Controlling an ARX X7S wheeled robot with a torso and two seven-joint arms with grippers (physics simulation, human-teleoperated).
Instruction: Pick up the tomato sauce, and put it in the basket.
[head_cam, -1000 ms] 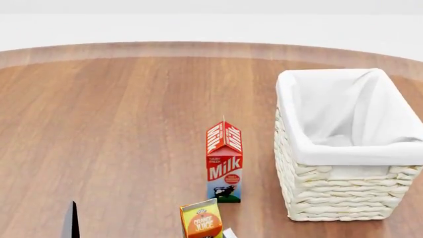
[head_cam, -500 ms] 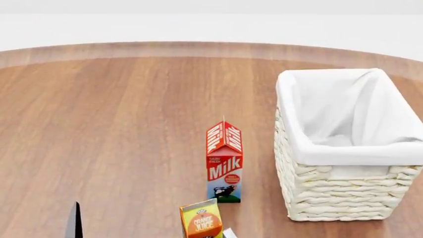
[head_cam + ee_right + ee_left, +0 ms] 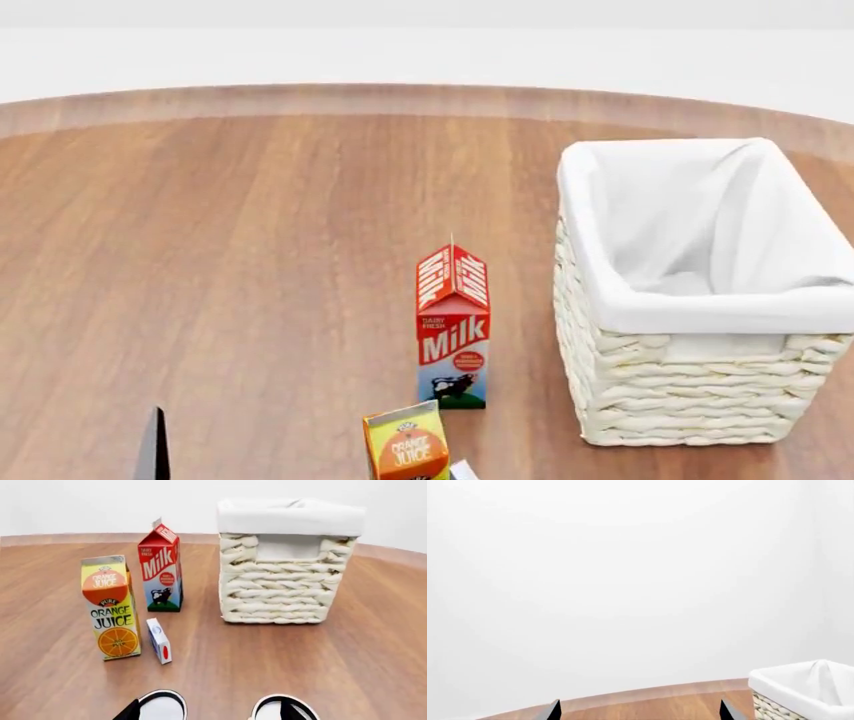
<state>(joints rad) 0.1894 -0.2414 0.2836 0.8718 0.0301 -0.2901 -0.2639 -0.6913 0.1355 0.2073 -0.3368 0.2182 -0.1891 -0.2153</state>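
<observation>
Fingertips of the right hand [image 3: 217,711] show at the rim of the right wrist view, two dark points standing apart with the pale round tops of two cans between and near them, so the hand is open and holds nothing. Just beyond them a small white box [image 3: 159,641] with a red mark stands beside the orange juice carton [image 3: 111,607], and the milk carton [image 3: 161,572] stands behind that, upright. The basket [image 3: 287,562], cream wicker with a white liner folded over its rim, sits beside the milk carton toward the bench's right edge; nothing shows inside it in the head view. The left hand [image 3: 639,711] shows only as two dark finger points set well apart, open, aimed over the far edge of the bench. The tomato sauce is likely one of the two cans by the right hand.
</observation>
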